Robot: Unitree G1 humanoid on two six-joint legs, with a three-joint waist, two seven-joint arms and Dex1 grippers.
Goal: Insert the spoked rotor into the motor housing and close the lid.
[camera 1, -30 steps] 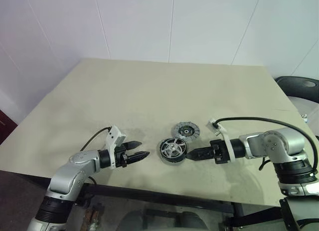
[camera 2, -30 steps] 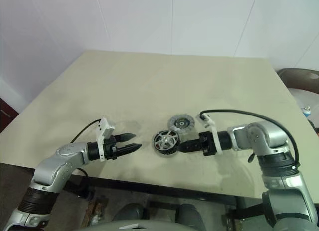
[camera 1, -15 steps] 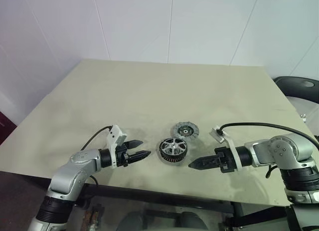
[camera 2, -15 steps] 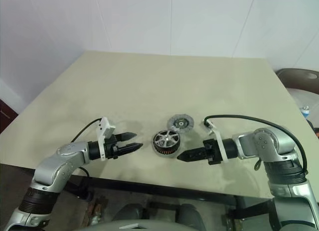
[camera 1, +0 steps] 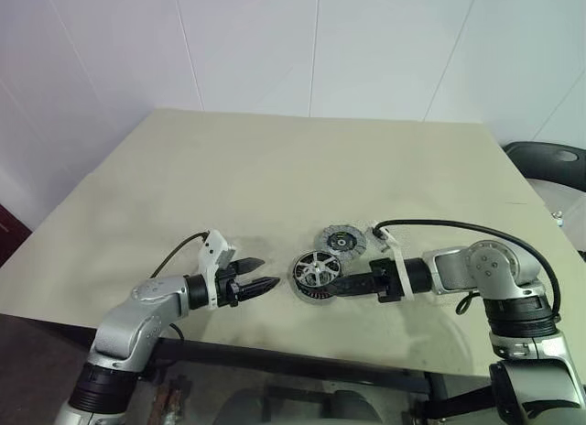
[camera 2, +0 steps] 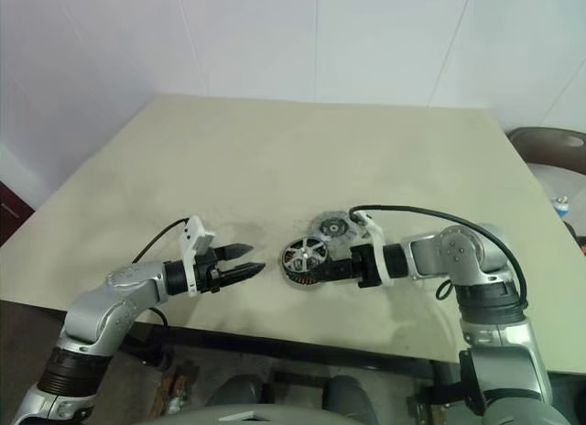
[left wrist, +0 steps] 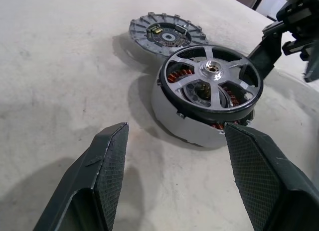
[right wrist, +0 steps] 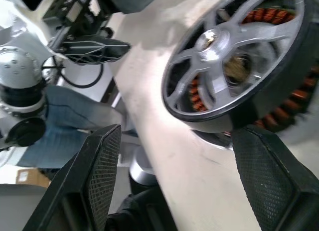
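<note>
Here the spoked rotor (left wrist: 208,80) sits in the motor housing (left wrist: 185,125) but crooked: in the left wrist view its black rim rides high on one side, with copper windings showing in the gap underneath, so I judge it not fully seated. The assembly stands on the counter (camera 1: 275,178) near its front edge, between my two arms.

My right hand (camera 1: 341,285) lies low at the counter, right beside the housing, its fingers (right wrist: 269,171) partly open. From its wrist camera the tilted rotor lies just ahead between the two pads, with nothing clamped. I read that placement as lining up to press or square the rotor, or to steady the housing from that side; whether a fingertip touches the housing wall I cannot tell.

My left hand (camera 1: 261,285) hovers a short way off on the other side, pointed at the housing, fingers (left wrist: 107,164) apart and empty. Kept there, it is ready to brace the housing if the right hand pushes.

The lid (camera 1: 341,241) lies flat on the counter just behind the housing, near but apart from it, within easy reach of the right arm once the rotor is down.
</note>
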